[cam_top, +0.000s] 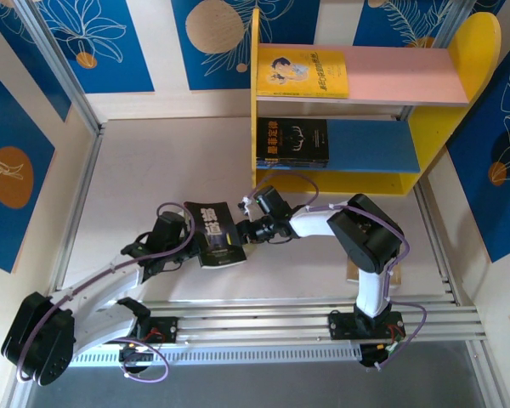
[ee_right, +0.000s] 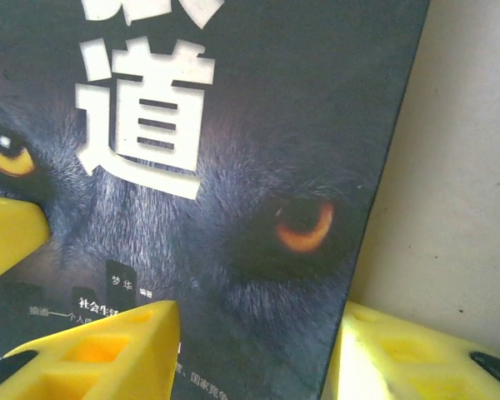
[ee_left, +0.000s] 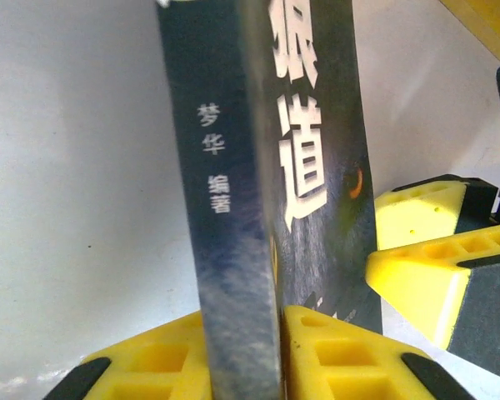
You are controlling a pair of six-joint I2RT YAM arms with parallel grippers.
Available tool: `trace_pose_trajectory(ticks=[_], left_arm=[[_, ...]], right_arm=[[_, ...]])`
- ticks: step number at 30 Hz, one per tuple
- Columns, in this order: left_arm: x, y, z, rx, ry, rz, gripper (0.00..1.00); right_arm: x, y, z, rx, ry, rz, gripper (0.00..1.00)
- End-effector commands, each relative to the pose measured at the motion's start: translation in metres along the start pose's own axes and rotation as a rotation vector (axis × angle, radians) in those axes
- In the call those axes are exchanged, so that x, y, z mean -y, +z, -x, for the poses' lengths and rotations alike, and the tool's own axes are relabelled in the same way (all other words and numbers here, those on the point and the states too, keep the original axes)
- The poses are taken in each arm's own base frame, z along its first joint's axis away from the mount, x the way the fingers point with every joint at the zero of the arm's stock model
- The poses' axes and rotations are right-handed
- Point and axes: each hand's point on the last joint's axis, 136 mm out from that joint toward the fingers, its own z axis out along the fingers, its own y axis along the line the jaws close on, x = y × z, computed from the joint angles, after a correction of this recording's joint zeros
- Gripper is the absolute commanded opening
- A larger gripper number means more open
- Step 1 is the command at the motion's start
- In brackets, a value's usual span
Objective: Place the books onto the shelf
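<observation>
From above I see the dark book point(cam_top: 214, 231) over the white table point(cam_top: 136, 170), at 7 o'clock from the shelf point(cam_top: 433, 127). The shelf carries a yellow book point(cam_top: 308, 73) above and a black book point(cam_top: 291, 141) below. Blue flower panels point(cam_top: 102, 34) line the walls. The left wrist view shows my left claw point(ee_left: 242, 337) clamped on the spine. In the right wrist view my right claw point(ee_right: 254, 333) stands apart around the cover's edge, and the cover has amber wolf eyes.

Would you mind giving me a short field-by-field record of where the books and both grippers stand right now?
held: wolf-cover book, between both grippers
left gripper: fingers clamped on it
right gripper: fingers apart, straddling its edge
shelf, pink upper board: yellow book
shelf, blue lower board: black book
</observation>
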Motion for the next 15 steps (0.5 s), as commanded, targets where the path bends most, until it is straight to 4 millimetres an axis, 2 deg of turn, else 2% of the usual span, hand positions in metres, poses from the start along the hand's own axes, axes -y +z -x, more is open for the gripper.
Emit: trace_pose_trajectory(ticks=[1,4,8,10,15], left_arm=[[0.009,-0.010,0.013,0.044,0.030,-0.006,0.21],[0.009,-0.012,0.014,0.054,0.035,-0.005,0.17],[0.012,-0.015,0.017,0.068,0.038,-0.017,0.08],[0.014,-0.016,0.019,0.076,0.042,-0.023,0.00],[0.024,-0.022,0.025,0.091,0.057,-0.051,0.00]], right_arm=[[0.047,-0.007,-0.048,-0.124,0.136,-0.145,0.51],[0.047,-0.016,-0.041,-0.098,0.134,-0.152,0.52],[0.046,-0.029,-0.031,-0.061,0.129,-0.161,0.52],[0.045,-0.036,-0.027,-0.040,0.127,-0.163,0.52],[0.041,-0.059,-0.017,0.040,0.115,-0.179,0.56]])
